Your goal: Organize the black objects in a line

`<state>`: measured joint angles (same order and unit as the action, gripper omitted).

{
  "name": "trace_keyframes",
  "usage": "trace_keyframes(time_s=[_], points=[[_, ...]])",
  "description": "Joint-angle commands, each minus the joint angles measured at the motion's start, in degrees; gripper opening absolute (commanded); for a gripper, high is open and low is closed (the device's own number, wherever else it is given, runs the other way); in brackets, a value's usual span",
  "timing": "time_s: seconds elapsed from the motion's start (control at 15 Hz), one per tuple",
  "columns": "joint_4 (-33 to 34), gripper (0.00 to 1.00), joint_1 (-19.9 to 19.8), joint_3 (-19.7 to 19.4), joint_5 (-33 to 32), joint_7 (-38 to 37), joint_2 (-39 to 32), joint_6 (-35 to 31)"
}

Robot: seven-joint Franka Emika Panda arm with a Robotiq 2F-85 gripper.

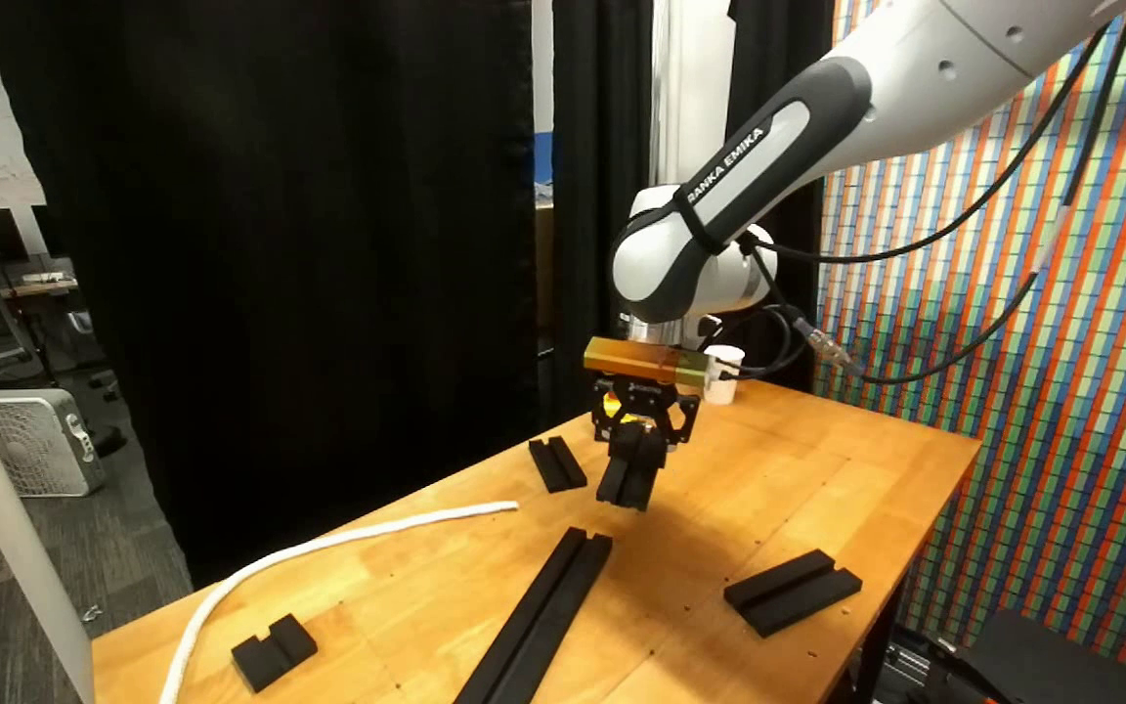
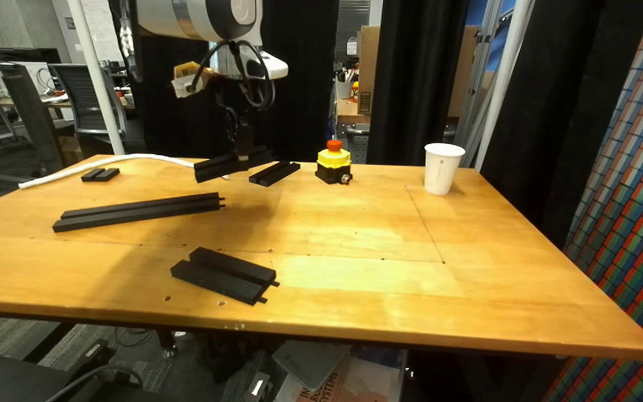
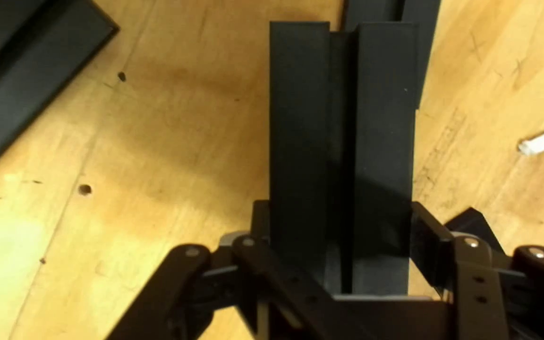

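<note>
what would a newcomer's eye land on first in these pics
Probably the grooved black block, held above the wooden table between the fingers. Next, the red-topped yellow box near the far edge, left of the white cup in an exterior view.

Noting cup [image 2: 442,172] upright on table [image 2: 355,285], apart from red-topped yellow button [image 2: 334,161]. Also seeing white cord [image 1: 328,541] curved on table, curtain [image 1: 280,274] behind, fan [image 1: 35,445] on floor [image 1: 138,513].
</note>
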<state>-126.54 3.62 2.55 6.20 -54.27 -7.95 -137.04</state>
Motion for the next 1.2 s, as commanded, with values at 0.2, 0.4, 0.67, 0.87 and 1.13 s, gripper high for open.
trace_keyframes(time_s=[0.2, 0.4, 0.67, 0.87, 1.13], points=[[15.4, 0.45, 1.2, -1.0, 1.7, -1.1, -13.8, 1.1], [18.6, 0.45, 1.5, -1.4, 2.4, -1.6, -17.6, 1.3], [19.8, 0.45, 1.5, -2.2, 3.0, -2.4, -19.5, 1.5], [19.7, 0.45, 1.2, -2.6, 3.2, -2.2, -19.8, 2.5], [19.2, 0.45, 0.9, -2.7, 3.7, -1.4, -19.6, 3.4]])
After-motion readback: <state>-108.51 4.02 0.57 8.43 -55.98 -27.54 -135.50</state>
